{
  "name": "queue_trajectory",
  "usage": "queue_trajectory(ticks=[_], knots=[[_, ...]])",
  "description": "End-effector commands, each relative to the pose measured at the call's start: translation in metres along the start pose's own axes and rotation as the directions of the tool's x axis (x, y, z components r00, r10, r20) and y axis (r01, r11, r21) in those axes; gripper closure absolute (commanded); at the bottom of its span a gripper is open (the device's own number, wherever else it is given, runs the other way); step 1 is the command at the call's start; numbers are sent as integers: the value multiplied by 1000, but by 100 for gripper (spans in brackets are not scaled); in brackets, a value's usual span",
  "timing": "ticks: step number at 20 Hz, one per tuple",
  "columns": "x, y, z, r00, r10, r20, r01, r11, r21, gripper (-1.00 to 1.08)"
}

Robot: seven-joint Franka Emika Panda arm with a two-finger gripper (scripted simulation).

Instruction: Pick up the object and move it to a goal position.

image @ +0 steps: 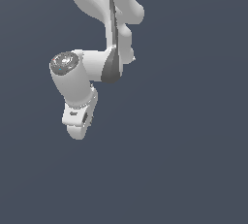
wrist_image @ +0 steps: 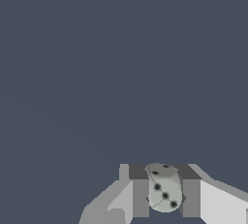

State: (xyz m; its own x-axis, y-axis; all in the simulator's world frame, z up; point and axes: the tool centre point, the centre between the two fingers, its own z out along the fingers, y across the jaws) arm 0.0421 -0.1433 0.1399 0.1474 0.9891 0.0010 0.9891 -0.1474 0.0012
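Pale speckled object [wrist_image: 164, 191] clamped in the claw [wrist_image: 165, 198].

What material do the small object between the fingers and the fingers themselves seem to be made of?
The object looks like pale grey-beige stone or matte plastic: dull surface, dark round spots, rounded edges, no shine. It may be a die, but the render leaves that open. The fingers look like flat grey plastic or painted metal, with darker pads at the tips. The gripper is shut on the object.

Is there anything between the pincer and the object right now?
Nothing visible. In the wrist view the object, a pale lump with dark dots, already sits between the fingers of the pincer. No goal marker shows.
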Motion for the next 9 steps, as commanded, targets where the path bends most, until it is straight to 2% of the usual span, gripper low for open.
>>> queue_trajectory(ticks=[1, 9], knots=[[-3, 5, -7, 1000, -1, 0, 1, 1000, 1, 108], [-6, 9, -11, 1000, 0, 1, 0, 1000, 1, 108]])
